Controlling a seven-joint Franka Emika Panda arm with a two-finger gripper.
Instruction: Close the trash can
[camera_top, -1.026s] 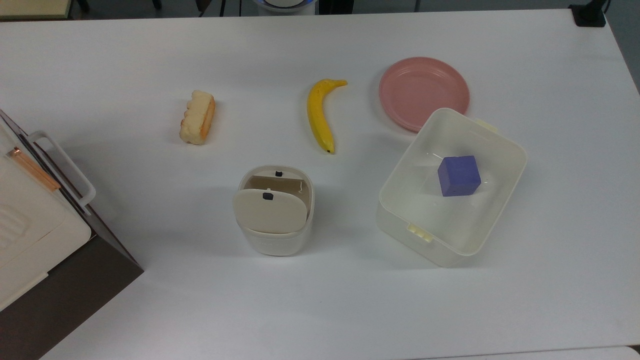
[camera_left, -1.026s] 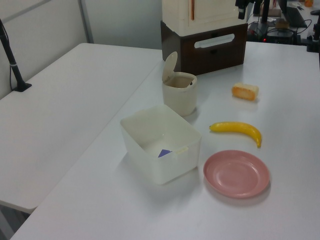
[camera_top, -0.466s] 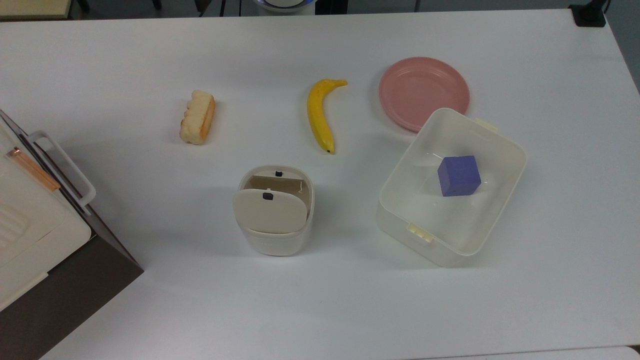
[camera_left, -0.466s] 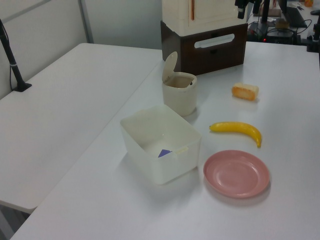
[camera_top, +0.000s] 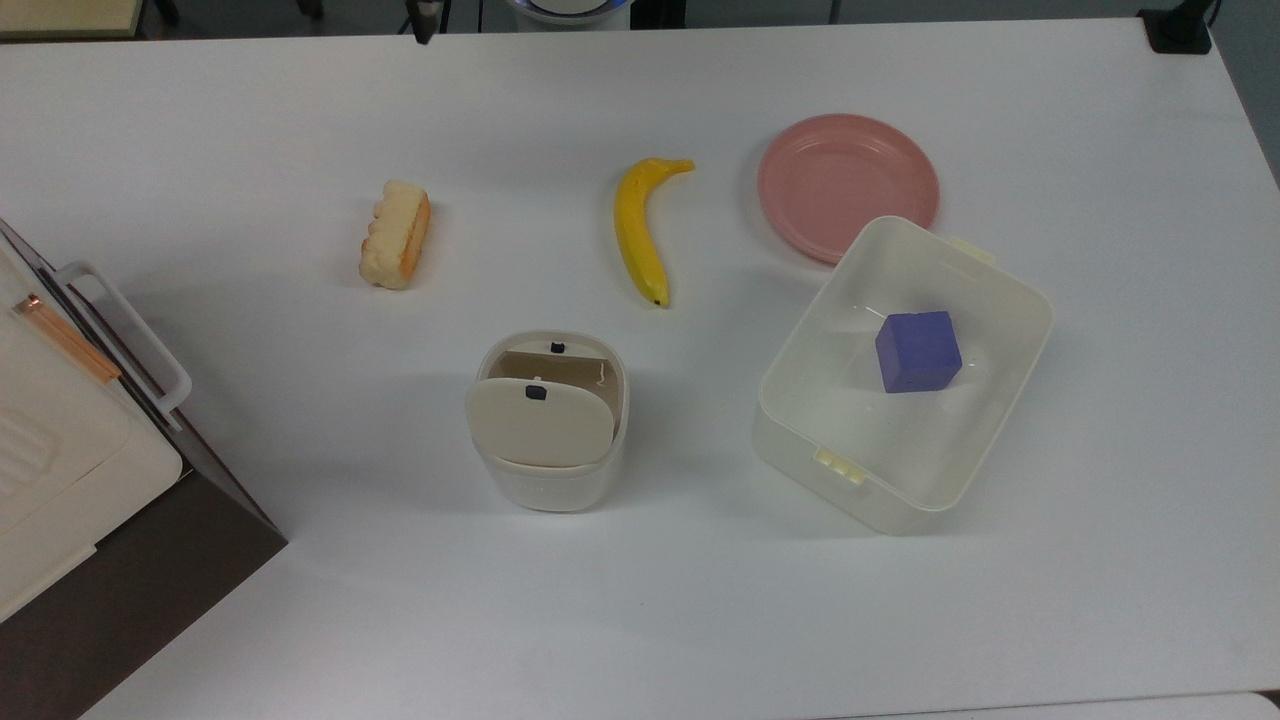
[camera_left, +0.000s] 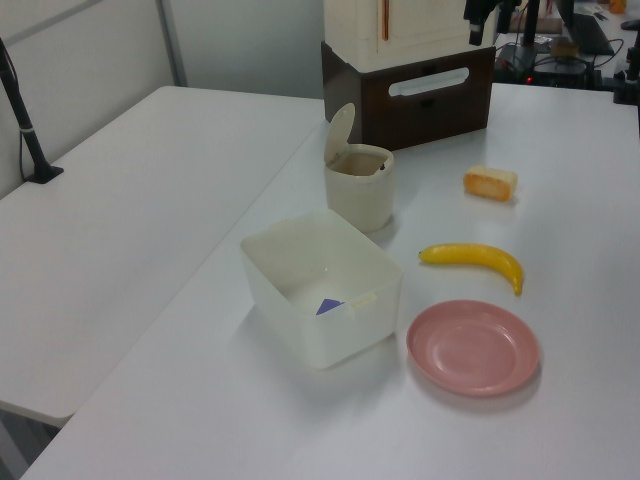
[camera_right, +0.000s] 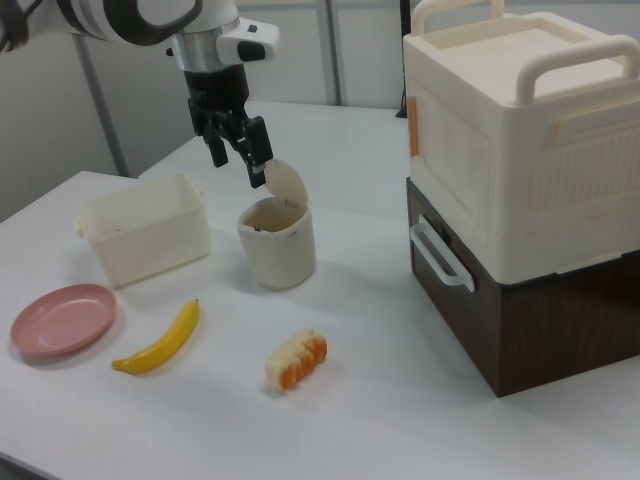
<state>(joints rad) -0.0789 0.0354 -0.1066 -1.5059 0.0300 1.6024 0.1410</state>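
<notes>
Trash can (camera_top: 548, 425) stands with lid (camera_right: 287, 181) raised. Gripper (camera_right: 238, 155), fingers spread, holds nothing, at ten o'clock of the lid in the right view.

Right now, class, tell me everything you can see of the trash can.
The trash can is a small cream-white bin that looks plastic, with a rounded-square top. It stands upright on the white table. Its flat hinged lid is raised, bearing a small dark square button, so the mouth is open. Nothing else touches it.
</notes>
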